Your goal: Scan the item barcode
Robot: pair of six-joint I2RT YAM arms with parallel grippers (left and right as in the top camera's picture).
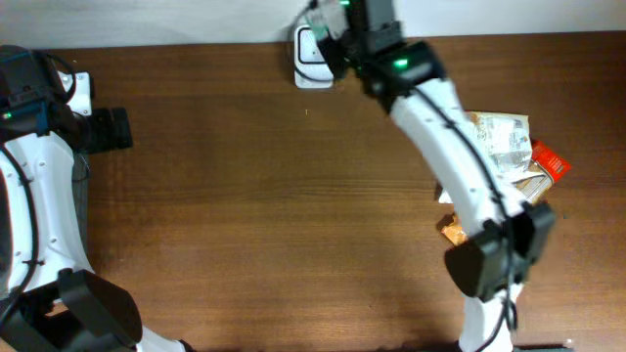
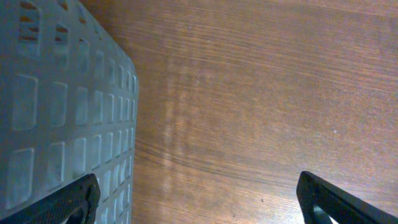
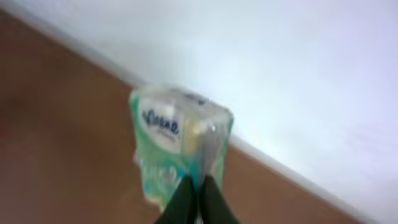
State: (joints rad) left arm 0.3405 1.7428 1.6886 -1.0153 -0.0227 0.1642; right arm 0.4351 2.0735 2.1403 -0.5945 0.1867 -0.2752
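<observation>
The item is a green and white Kleenex tissue pack, blurred in the right wrist view, hanging over the table's far edge by the white wall. My right gripper is shut on the pack's lower wrapper edge. From overhead the right gripper sits at the top centre, with a bit of the green pack showing beside a white scanner unit. No barcode shows. My left gripper rests at the far left, open with nothing in it; bare wood lies between its fingers.
A heap of packets with an orange pack lies at the right, beside the right arm. A bit of orange packet pokes out beside that arm's middle. A grey perforated bin wall stands close to the left gripper.
</observation>
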